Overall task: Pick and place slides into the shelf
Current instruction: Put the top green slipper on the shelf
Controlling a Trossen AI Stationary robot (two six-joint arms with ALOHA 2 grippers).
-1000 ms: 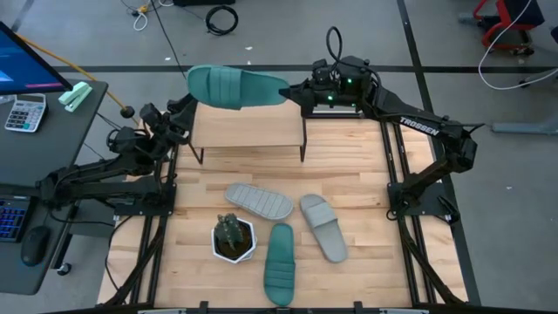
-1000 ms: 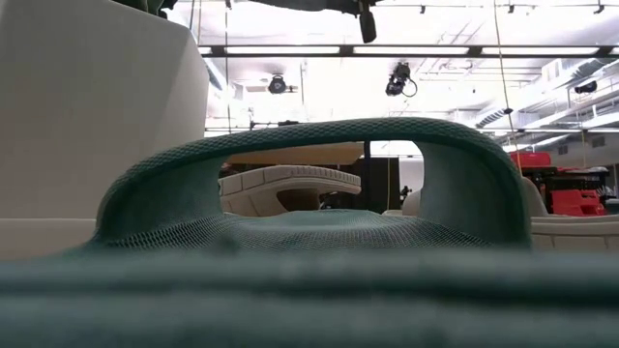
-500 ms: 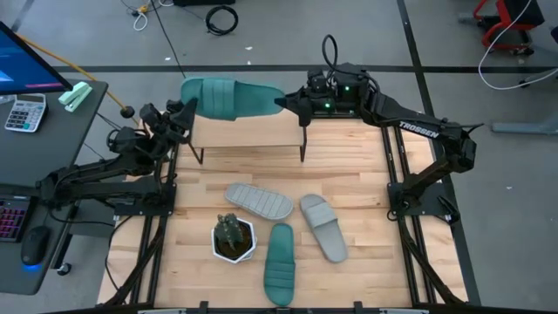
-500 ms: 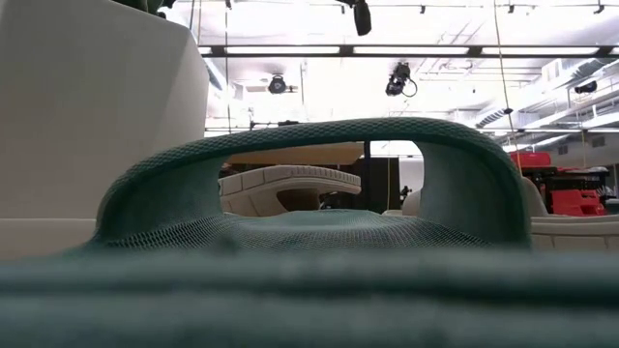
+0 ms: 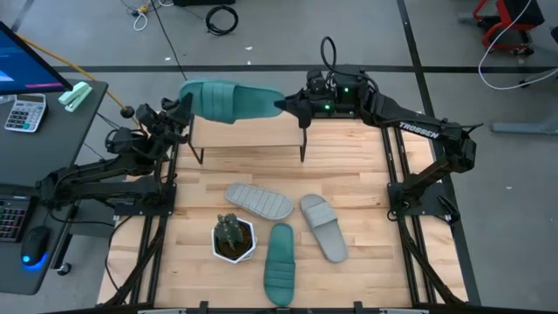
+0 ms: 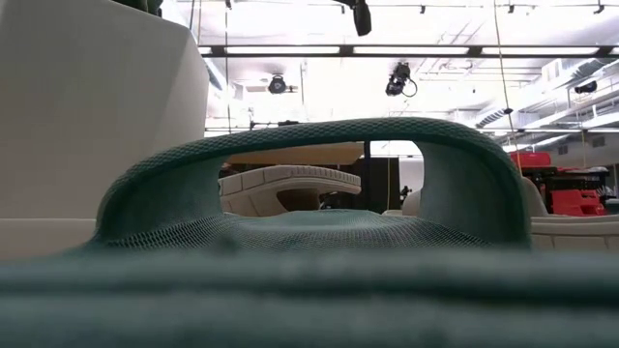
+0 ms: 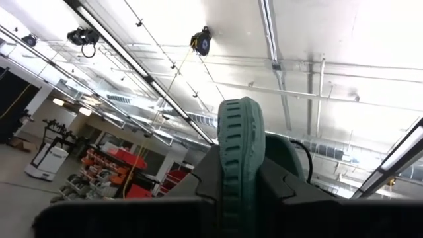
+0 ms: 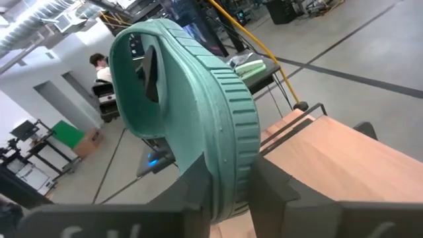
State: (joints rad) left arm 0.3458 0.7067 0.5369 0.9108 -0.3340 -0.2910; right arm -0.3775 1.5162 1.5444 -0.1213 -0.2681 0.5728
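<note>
A teal slide (image 5: 231, 101) hangs roughly level above the far left of the shelf (image 5: 253, 133), strap toward the left. My left gripper (image 5: 181, 112) is shut on its left, toe end and my right gripper (image 5: 283, 105) on its right, heel end. The shelf stands on thin black legs at the table's far edge. Two grey slides (image 5: 259, 201) (image 5: 323, 227) and a second teal slide (image 5: 280, 263) lie flat on the tabletop nearer the front. In the low view that teal slide's strap (image 6: 319, 145) fills the picture, with a grey slide (image 6: 290, 184) seen through it. My left gripper pinches the sole's toe end (image 7: 238, 175) between its two fingers, which slant upward from the table's left. The slide is lifted clear of the shelf. My right gripper pinches the sole's heel end (image 8: 228, 182) between its two fingers, one on each face of the sole. It comes level from the table's right, along the slide's length. The slide stretches away from it, clear of the shelf.
A small potted plant (image 5: 234, 238) in a white pot stands at the front left of the table, beside the teal slide. A desk with a calculator (image 5: 24, 112) lies beyond the table's left edge. Bare tabletop (image 5: 349, 166) lies between the shelf and the slides.
My right gripper has carried the teal slide a little toward the table's front, still level above the shelf. The slide's toe end has come up to my left gripper, which has stayed in place.
</note>
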